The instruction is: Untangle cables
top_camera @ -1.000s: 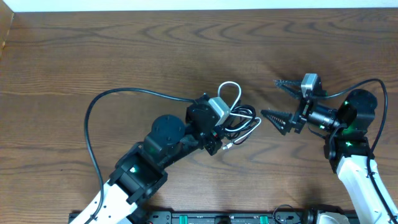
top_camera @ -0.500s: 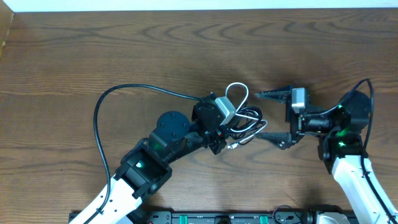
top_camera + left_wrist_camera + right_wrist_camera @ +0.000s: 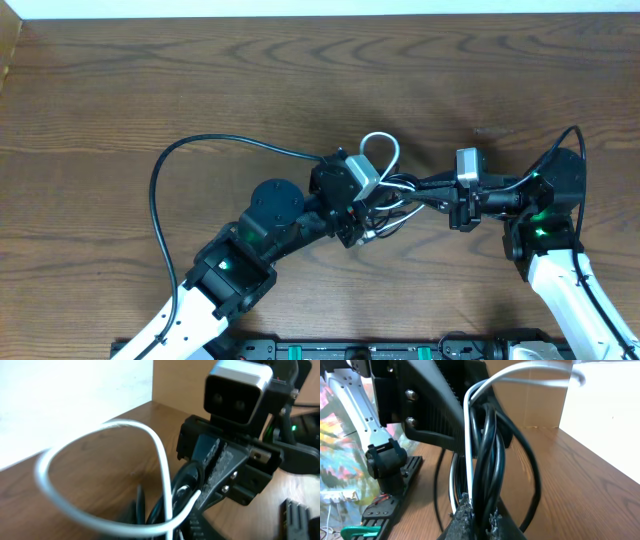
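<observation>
Separating step; my right gripper (image 3: 481, 516) is clamped shut on the cables (image 3: 392, 188), bunched between my two grippers; whether my left gripper (image 3: 362, 222) grips, I cannot tell; next, I judge, pull apart gently.

A brown wood-grain table (image 3: 200, 80) lies below a small tangle of black and white cables (image 3: 395, 192) just toward 3 o'clock of its centre, and a thick black arm cable (image 3: 153, 200) arcs across it at 9 o'clock.
</observation>
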Robot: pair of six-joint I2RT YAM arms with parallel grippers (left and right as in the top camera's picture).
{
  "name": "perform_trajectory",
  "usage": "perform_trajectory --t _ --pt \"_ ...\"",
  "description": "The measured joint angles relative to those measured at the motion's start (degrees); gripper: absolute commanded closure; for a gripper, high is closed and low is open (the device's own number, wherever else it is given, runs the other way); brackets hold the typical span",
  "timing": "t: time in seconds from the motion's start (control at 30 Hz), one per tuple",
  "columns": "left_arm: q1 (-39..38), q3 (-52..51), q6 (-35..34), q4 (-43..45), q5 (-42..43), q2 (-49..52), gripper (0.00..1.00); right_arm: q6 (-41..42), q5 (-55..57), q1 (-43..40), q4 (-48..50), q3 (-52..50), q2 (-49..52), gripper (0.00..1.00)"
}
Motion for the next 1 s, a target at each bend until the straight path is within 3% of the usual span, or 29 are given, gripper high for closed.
perform_trajectory --t 0.13,0.27,0.63,1.0 --pt "0.00 0.00 -0.22 -0.33 -0.07 0.00 0.43 1.49 2.71 -0.20 0.07 -0.02 0.00 0.99" --pt "0.04 0.00 -0.42 -1.57 -0.09 0.00 0.36 6.49 6.99 -1.70 2.73 -0.09 0.00 0.99" --pt "0.02 0.00 -0.46 -4.83 -0.07 0.00 0.35 31.78 15.34 -5.60 23.58 -0.39 0.13 0.99" --pt "0.02 0.02 -0.46 -7.48 -1.79 0.00 0.34 48.30 20.61 -5.60 31.04 -0.44 0.15 0.99"
